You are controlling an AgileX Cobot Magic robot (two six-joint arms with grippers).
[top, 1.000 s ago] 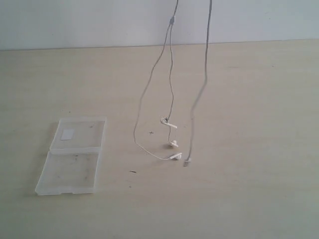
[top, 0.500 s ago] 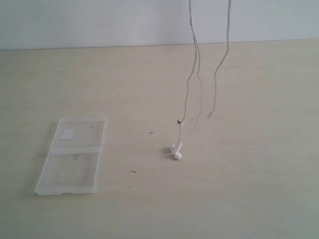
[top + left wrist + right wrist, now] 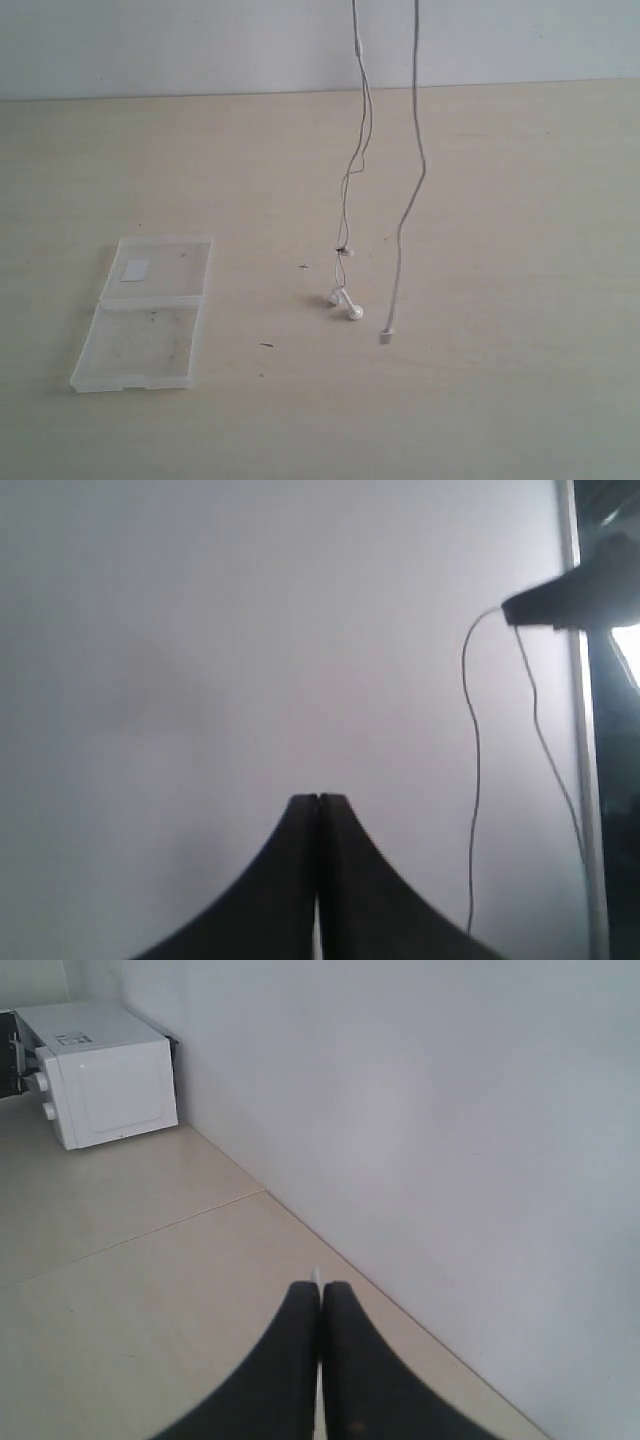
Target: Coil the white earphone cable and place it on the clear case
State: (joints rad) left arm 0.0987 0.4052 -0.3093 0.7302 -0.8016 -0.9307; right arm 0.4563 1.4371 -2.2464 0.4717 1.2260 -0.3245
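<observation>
The white earphone cable [image 3: 417, 150] hangs in two strands from above the exterior view's top edge. Its two earbuds [image 3: 345, 303] and plug end [image 3: 386, 336] rest on the table, and the inline remote [image 3: 357, 45] is high on the left strand. The clear case [image 3: 145, 312] lies open and flat at the left, with its white label [image 3: 136, 268] on the far half. My right gripper [image 3: 320, 1285] is shut on the cable [image 3: 316, 1274], well above the table. My left gripper [image 3: 317, 798] is shut, facing the wall. It sees the right gripper [image 3: 515, 610] with the cable [image 3: 472, 780] dangling.
The pale wooden table [image 3: 500, 400] reaches back to a white wall. Small dark specks [image 3: 266, 345] lie between the case and the earbuds. A white box-like appliance [image 3: 100, 1075] stands on the table in the right wrist view.
The cable's loops lay on the table a second ago. It was then lifted right with the plug off the table. It has since come back left and down, and the plug touches again.
</observation>
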